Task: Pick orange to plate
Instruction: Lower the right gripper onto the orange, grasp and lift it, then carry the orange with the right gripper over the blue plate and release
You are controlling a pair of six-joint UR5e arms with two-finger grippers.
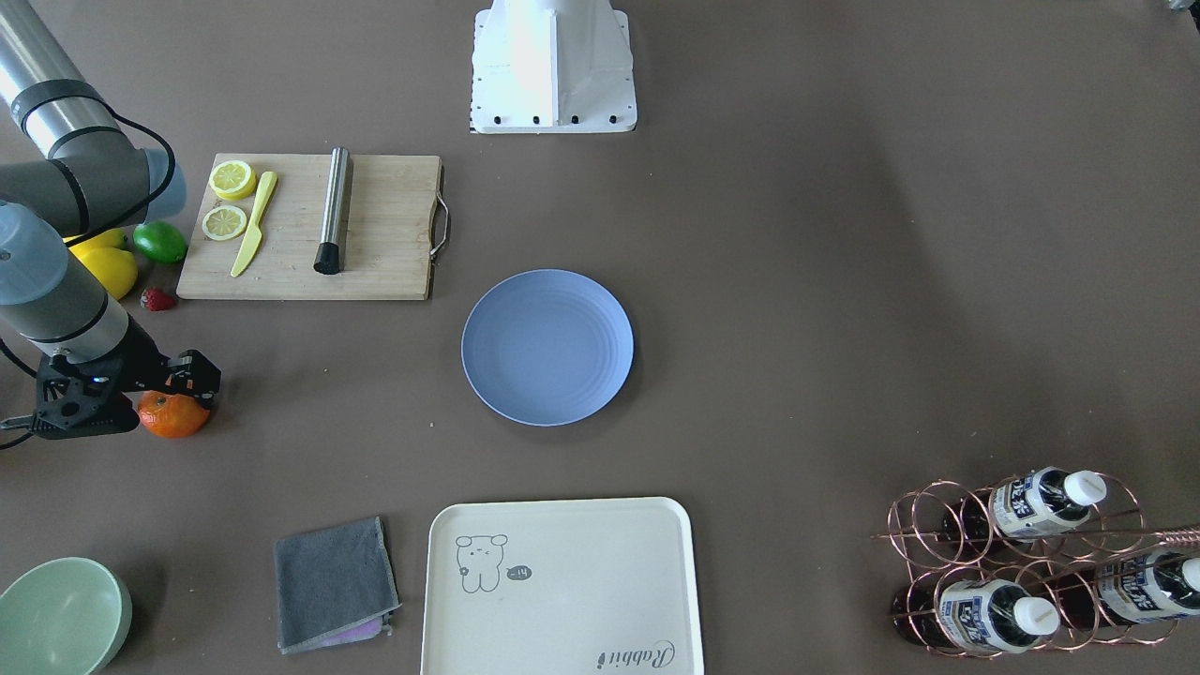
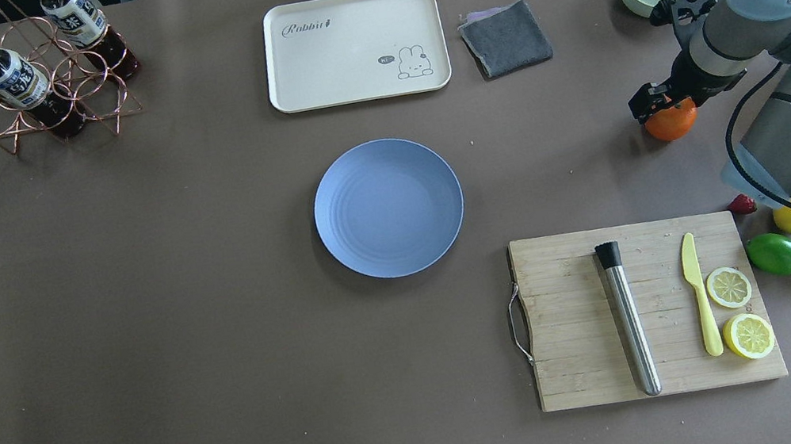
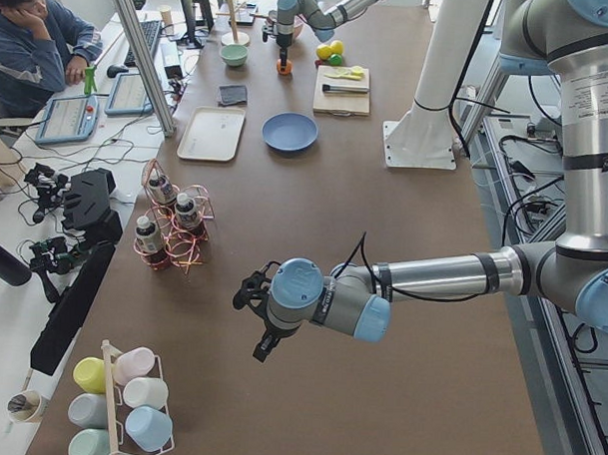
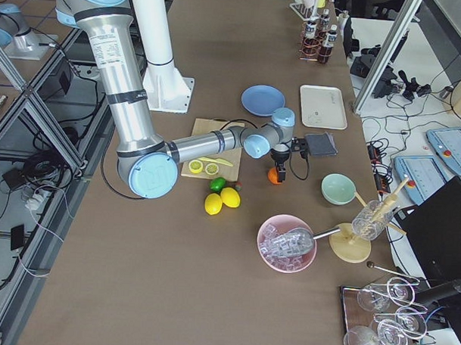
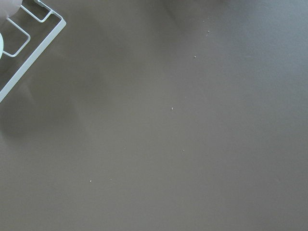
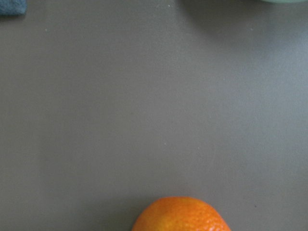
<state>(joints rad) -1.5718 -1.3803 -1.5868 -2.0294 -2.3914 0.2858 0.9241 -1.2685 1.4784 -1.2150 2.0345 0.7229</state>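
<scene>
Plate (image 2: 388, 208): middle of the table (image 2: 184, 354)
Orange (image 2: 673, 125): on the table, well apart from the plate, at the robot's right
Right gripper (image 2: 656, 107): pointed down at the orange's top; fingers wide open, hold unclear
Left gripper (image 3: 259, 321): above the table; opening cannot be told

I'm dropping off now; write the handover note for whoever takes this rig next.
Right end effector: low over the orange; wide open.
Left end effector: above bare table, far from the job; state unclear.
Orange: apparently on the table, off the plate.
Plate: empty, mid-table.
Done: approach. Left: grip, lift, carry to plate, release.
</scene>
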